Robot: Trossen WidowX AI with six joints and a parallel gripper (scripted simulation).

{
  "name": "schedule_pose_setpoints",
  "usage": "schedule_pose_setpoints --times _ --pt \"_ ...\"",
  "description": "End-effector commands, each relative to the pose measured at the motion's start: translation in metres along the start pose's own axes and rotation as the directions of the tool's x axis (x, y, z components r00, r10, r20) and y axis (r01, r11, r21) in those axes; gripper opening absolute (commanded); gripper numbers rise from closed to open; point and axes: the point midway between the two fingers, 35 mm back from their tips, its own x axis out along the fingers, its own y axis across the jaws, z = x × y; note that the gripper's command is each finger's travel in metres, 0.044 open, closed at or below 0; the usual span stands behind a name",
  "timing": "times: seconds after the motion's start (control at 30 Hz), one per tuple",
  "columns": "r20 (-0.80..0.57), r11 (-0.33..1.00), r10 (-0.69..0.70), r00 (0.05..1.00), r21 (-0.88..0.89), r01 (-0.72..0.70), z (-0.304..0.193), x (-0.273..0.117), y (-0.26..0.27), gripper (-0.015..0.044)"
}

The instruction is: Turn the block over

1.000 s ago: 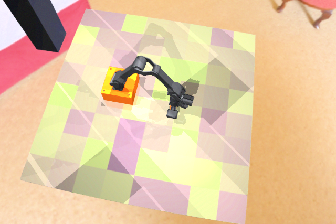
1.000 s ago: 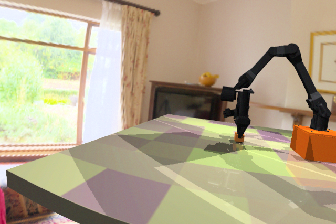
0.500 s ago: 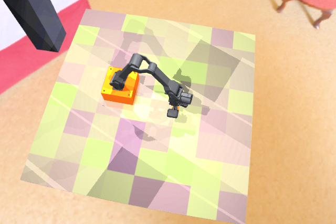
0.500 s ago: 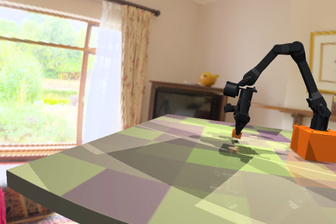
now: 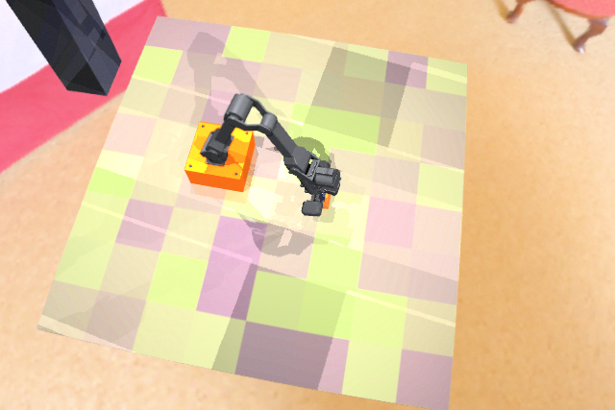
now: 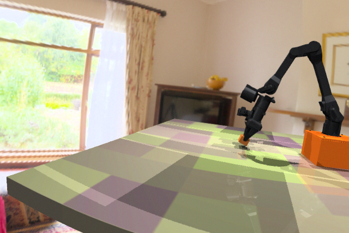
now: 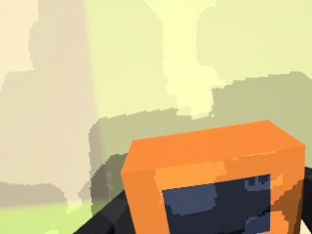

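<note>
Gripping the block [image 5: 326,201] [image 6: 242,140] [image 7: 200,158], the fingers [image 6: 247,136] are partly hidden.

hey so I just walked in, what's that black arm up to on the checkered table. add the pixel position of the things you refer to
The arm's gripper [image 5: 318,201] [image 6: 245,140] is shut on a small orange block [image 5: 326,201] [image 6: 242,140] [image 7: 210,153] with a dark patch on one face. In the exterior view the block looks tilted and just above the table [image 5: 387,222] [image 6: 140,191]. The dark patch, probably the marked side, faces the wrist camera, so the block isn't turned face down or set down yet.
</note>
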Motion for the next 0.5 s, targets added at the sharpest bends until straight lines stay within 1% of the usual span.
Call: schedule_pose_setpoints --times 0.0,0.27,0.47 --pt "0.068 1.000 0.002 0.998 -0.003 -0.002 -0.0025 -0.0023 -0.0001 0.0000" --pt "0.193 1.000 0.001 0.981 -0.008 0.001 -0.0063 -0.0082 0.0007 0.0000" --pt "0.213 1.000 0.001 0.977 -0.008 0.001 -0.0062 -0.0070 0.0006 0.0000"
